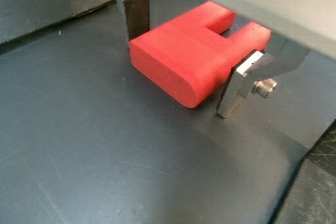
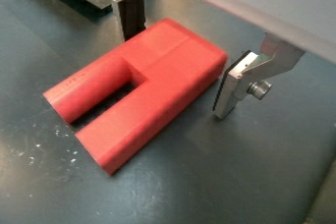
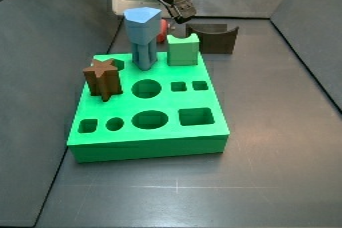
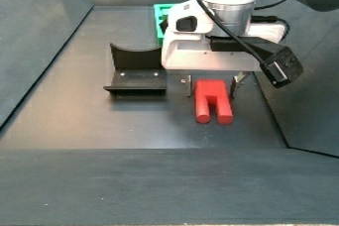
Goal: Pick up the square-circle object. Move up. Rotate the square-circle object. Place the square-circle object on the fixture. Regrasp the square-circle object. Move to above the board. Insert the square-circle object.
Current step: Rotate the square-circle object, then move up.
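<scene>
Pick-up step: pincer astride the red peg, not yet closed.
The square-circle object (image 2: 132, 95) lies flat on the counter (image 2: 53, 189), beside the fixture (image 4: 135, 71); the pincer (image 2: 182, 56) stands released, pads flanking the blocky end. Next: close, then lift.

**What the views hide or cut off**

In a side view the gripper (image 3: 178, 14) sits behind the tall blue peg (image 3: 142, 34) and the green block (image 3: 183, 48), so its fingers cannot be seen there and the square-circle object only in part. The fixture (image 3: 219, 38) is partly covered by that block.

In a side view the gripper body (image 4: 212, 56) hides most of the board (image 4: 165, 17).

In both wrist views the fingers (image 1: 134, 20) (image 2: 129, 14) are cut off above by the frame edge, and contact with the object has not yet been made.
</scene>
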Available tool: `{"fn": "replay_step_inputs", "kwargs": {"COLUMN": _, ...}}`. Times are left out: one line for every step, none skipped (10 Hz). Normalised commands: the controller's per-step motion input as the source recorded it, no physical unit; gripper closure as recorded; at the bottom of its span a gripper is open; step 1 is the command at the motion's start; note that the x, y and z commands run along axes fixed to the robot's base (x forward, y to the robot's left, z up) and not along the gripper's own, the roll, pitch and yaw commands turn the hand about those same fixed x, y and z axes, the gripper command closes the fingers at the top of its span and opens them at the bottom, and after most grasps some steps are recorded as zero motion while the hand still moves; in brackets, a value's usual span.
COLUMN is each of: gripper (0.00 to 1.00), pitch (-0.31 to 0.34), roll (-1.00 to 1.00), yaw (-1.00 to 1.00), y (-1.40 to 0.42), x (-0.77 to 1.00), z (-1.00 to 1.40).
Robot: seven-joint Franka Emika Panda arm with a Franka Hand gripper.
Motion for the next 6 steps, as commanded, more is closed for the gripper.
{"fn": "replay_step_inputs", "kwargs": {"gripper": 1.00, "pitch": 0.000, "roll": 0.00, "yaw": 0.00, "y": 0.00, "x": 0.00, "z": 0.00}}
{"fn": "replay_step_inputs", "kwargs": {"gripper": 1.00, "pitch": 0.000, "roll": 0.00, "yaw": 0.00, "y": 0.00, "x": 0.00, "z": 0.83}}
{"fn": "replay_step_inputs", "kwargs": {"gripper": 1.00, "pitch": 0.004, "roll": 0.00, "yaw": 0.00, "y": 0.00, "x": -0.01, "z": 0.82}}
{"fn": "replay_step_inputs", "kwargs": {"gripper": 1.00, "pitch": 0.027, "roll": 0.01, "yaw": -0.01, "y": 0.00, "x": -0.03, "z": 0.71}}
{"fn": "replay_step_inputs", "kwargs": {"gripper": 1.00, "pitch": 0.041, "roll": 0.03, "yaw": -0.01, "y": 0.00, "x": -0.02, "z": 0.58}}
{"fn": "replay_step_inputs", "kwargs": {"gripper": 1.00, "pitch": 0.056, "roll": 0.04, "yaw": -0.02, "y": 0.01, "x": -0.01, "z": 0.45}}
